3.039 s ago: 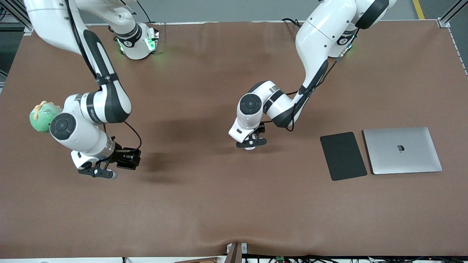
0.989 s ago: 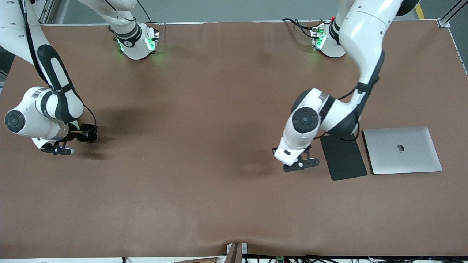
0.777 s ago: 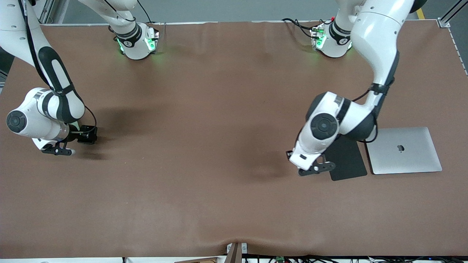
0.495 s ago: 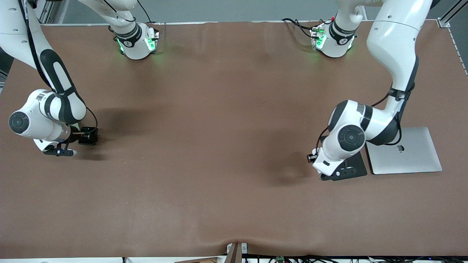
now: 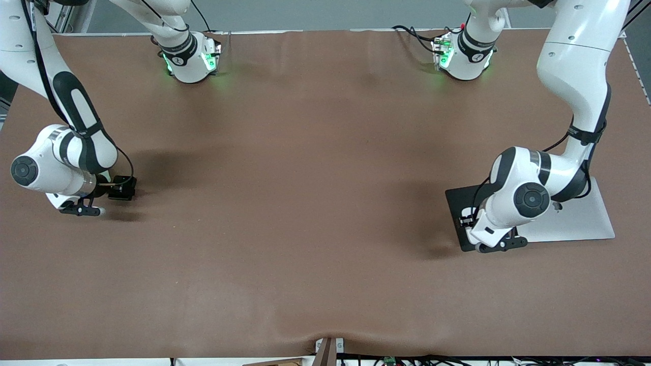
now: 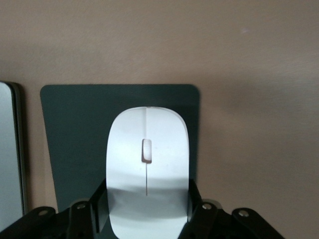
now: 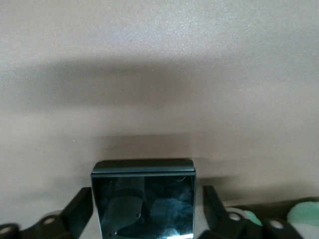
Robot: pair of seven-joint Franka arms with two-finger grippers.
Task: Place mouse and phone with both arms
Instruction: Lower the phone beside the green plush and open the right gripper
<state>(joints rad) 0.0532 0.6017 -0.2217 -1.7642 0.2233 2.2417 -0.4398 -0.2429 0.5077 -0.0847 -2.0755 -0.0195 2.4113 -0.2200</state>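
Front view, arms: two white arms, bases along the edge of the brown table (image 5: 305, 203) farthest from the camera.
Front view, counts: one dark pad (image 5: 460, 213), one silver laptop (image 5: 585, 218), closed, just beside the pad toward the left arm's end of the table; part of each is covered by the left arm.
Front view, left gripper (image 5: 501, 245): low over the pad's edge nearest the camera; what it holds is hidden under the wrist.
Front view, right gripper (image 5: 81, 209): low at the right arm's end of the table; beside it only a small black block shows, and whether that is the phone cannot be told here.
Front view, extra: a bit of green shows by the right wrist, too hidden to name.

Left wrist view, counts: one mouse (image 6: 148, 169), one pad (image 6: 75, 134), one strip of laptop (image 6: 10, 159).
Left wrist view, mouse: white, grey line and wheel down its middle, over the pad; whether it touches the pad cannot be told.
Left wrist view, left gripper (image 6: 144, 211): clamped on the mouse's two sides, a finger (image 6: 192, 209) pressed to each.

Right wrist view, counts: one phone (image 7: 143, 199).
Right wrist view, phone: black, glossy, lying flat on the table (image 7: 159, 74).
Right wrist view, right gripper (image 7: 144, 211): spread wide, a finger (image 7: 217, 209) standing clear of the phone on each side; nothing is gripped.
Right wrist view, extra: pale green at the frame's corner, unidentifiable.
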